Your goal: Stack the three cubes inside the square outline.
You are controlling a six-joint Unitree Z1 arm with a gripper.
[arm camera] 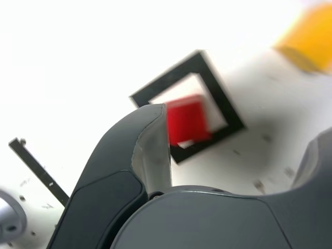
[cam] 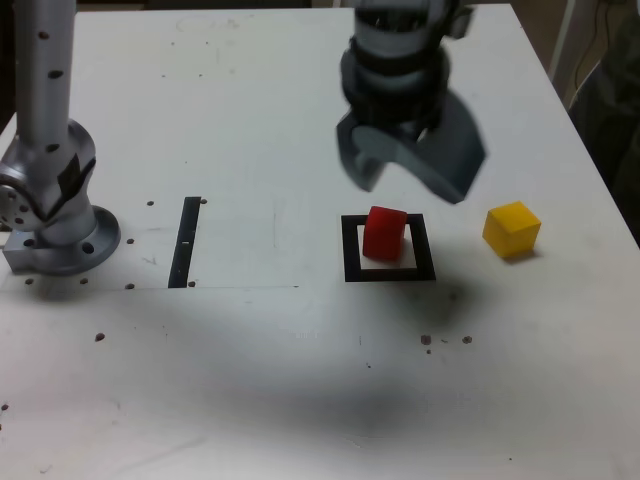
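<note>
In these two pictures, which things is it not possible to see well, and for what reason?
- Gripper, exterior view: blurred, fingertips indistinct.
- Yellow cube, wrist view: blurred and cut off by the picture's edge.
- Square outline, wrist view: one side mostly hidden behind a gripper finger.
- Green cube: not visible in either view; what hides it, I cannot tell.

Exterior looks down from afar; wrist, nearer.

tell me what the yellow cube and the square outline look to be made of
Yellow cube: perhaps painted wood or foam, matte, since its plain faces show soft shading without glare.

Black square outline: likely tape or print, dull, as it lies flat against the table.
</note>
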